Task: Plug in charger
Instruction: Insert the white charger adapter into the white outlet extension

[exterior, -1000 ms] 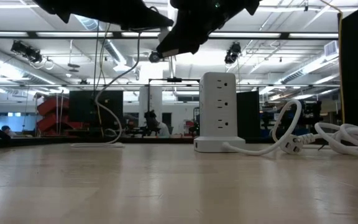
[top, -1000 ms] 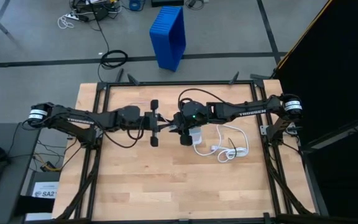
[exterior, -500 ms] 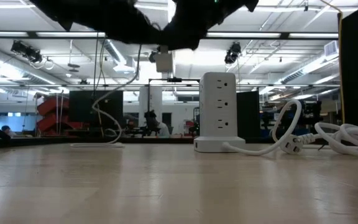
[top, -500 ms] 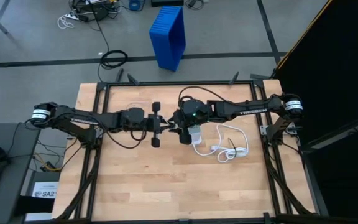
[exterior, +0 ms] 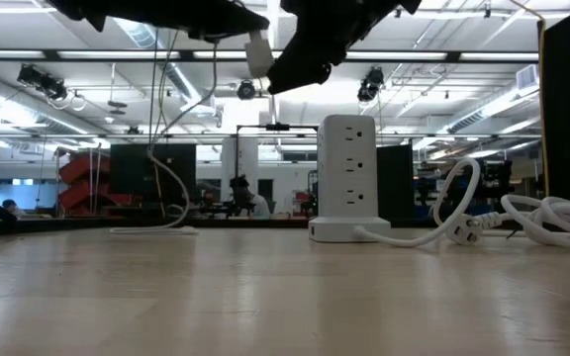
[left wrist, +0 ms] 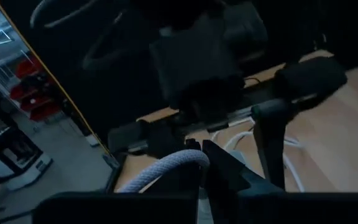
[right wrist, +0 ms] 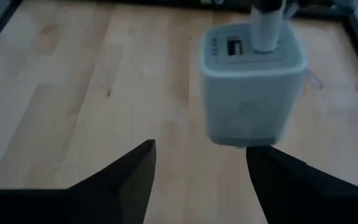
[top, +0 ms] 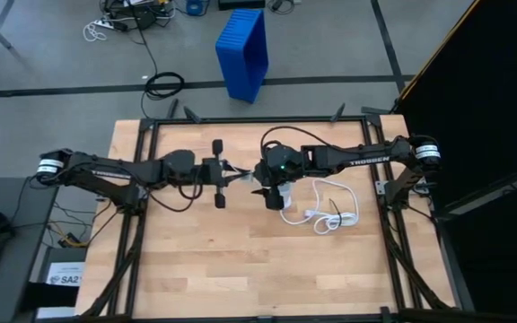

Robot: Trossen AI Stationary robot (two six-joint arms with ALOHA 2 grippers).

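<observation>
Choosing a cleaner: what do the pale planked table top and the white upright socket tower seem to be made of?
Pale planked table top: looks like wood, matt or lightly sealed; narrow joined strips with grain show. White upright socket tower: probably moulded plastic, smooth satin finish; rounded corners and a soft even sheen.

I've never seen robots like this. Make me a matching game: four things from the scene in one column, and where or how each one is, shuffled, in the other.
Things:
1. charger
2. white outlet tower
3. blue crate
4. right pincer

Place or state:
A. on the floor beyond the table
B. standing upright on the table
C. held in the air by the shut left pincer
D. open, empty, facing the charger

Pairs: 1-C, 2-B, 3-A, 4-D
</observation>
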